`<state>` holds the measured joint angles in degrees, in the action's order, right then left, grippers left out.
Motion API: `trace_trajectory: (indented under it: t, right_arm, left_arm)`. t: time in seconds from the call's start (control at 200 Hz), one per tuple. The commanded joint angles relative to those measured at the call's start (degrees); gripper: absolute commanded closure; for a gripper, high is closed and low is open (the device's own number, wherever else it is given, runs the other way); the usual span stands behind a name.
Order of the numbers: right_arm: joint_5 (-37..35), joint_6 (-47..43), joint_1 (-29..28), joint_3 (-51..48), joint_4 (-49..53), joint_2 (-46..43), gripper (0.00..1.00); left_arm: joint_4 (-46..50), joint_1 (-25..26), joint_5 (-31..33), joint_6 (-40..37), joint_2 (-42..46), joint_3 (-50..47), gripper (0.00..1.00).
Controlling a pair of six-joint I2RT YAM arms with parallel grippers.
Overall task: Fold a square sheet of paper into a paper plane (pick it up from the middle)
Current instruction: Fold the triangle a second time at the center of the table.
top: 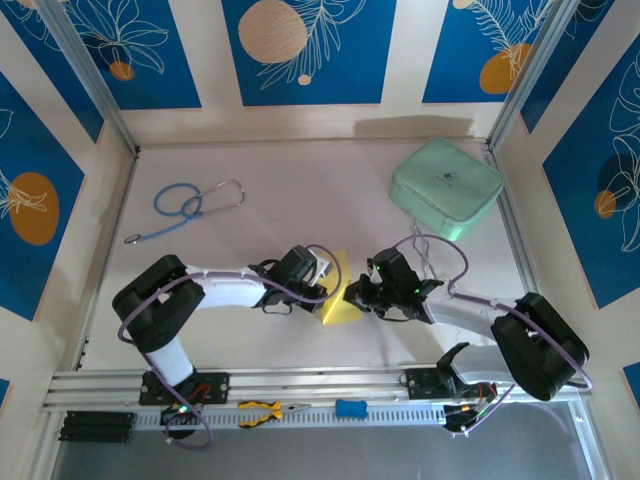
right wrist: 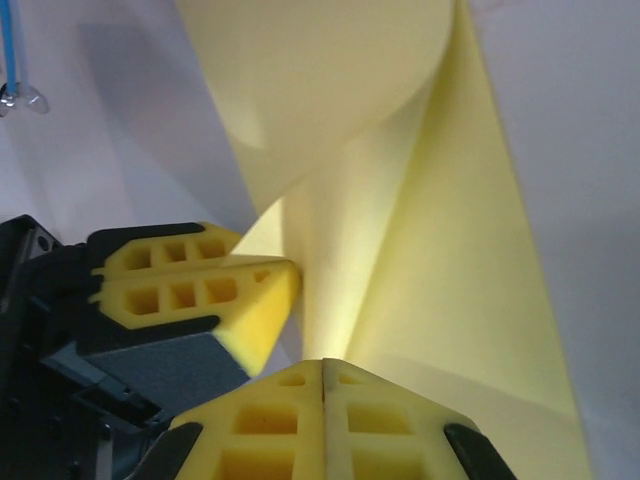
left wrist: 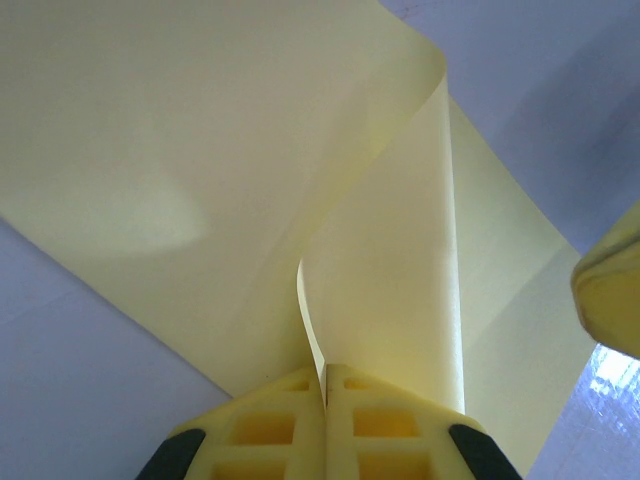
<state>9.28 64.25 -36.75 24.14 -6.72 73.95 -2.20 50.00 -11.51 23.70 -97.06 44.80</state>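
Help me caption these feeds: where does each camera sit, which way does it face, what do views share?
Top external: above and behind the arms, looking down; both arms, left pincer and right pincer meeting at the pale-yellow square sheet of paper.
Left wrist: on the left arm, facing along its shut pincer clamping the sheet.
Right wrist: on the right arm, facing along its shut pincer; left pincer alongside.
Shared: the sheet, in all three.

Near the table's middle, the left gripper (top: 328, 287) and right gripper (top: 357, 296) met at the pale-yellow square sheet of paper (top: 340, 310) (partly hidden beneath them), well apart from the mint-green case (top: 446, 187) and blue stethoscope (top: 188, 207).
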Motion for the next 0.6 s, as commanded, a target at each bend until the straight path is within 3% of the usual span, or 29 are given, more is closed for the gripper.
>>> trace_trajectory:
  t: [0.0, 0.595]
  right_arm:
    - [2.83, 0.76, -0.54, 2.07, -4.61, 3.34, 1.0]
    - [4.51, 2.59, -1.2, 2.81, -11.84, 12.46, 1.0]
  left_arm:
    - [2.01, -0.6, 0.26, 0.27, -0.39, 0.12, 1.0]
    - [2.38, -0.55, 0.26, 0.05, -0.61, 0.38, 1.0]
